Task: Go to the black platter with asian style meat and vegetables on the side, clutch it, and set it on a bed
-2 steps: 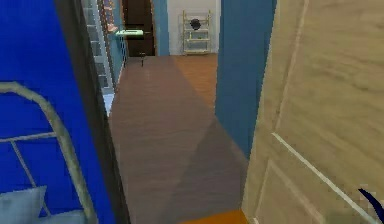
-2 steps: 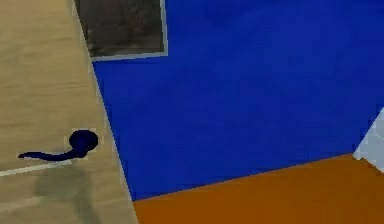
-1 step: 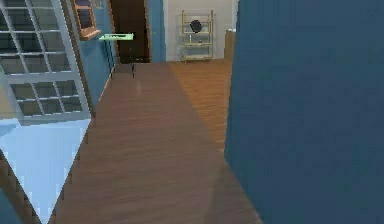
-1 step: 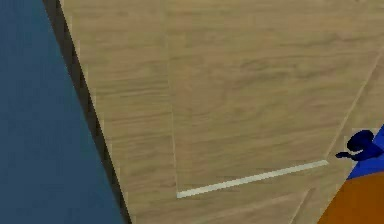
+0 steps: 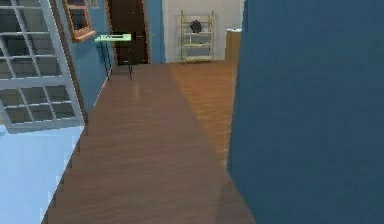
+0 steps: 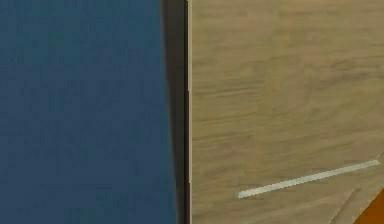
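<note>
In the forward view a wooden floor (image 5: 140,140) runs ahead down a passage between blue walls. In the far room beyond stands a light wire shelf (image 5: 196,42) with a dark round thing on it. A small green-topped table (image 5: 114,40) on thin dark legs stands against the left blue wall.
A blue wall (image 5: 310,110) stands close on the forward view's right. A white-framed glass door (image 5: 35,65) is at the left, a dark wooden door (image 5: 128,30) far ahead. In the arm side view a blue wall (image 6: 80,110) meets a wooden cabinet front (image 6: 290,100) with a pale bar handle (image 6: 305,180).
</note>
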You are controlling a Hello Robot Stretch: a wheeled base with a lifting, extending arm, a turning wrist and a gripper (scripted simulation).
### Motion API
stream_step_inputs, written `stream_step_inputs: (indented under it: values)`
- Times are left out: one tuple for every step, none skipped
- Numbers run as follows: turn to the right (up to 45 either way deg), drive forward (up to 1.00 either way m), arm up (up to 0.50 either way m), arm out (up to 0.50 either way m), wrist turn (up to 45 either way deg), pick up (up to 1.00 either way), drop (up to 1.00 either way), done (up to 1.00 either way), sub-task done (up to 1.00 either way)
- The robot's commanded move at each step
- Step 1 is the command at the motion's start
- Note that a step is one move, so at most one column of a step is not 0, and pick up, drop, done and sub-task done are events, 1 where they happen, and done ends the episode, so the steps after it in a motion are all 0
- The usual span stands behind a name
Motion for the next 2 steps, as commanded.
stream_step_inputs:
  values:
    - [-9.0, 0.00, 0.00, 0.00, 0.0, 0.00, 0.00, 0.00, 0.00]
    - [0.0, 1.00, 0.00, 0.00, 0.0, 0.00, 0.00, 0.00, 0.00]
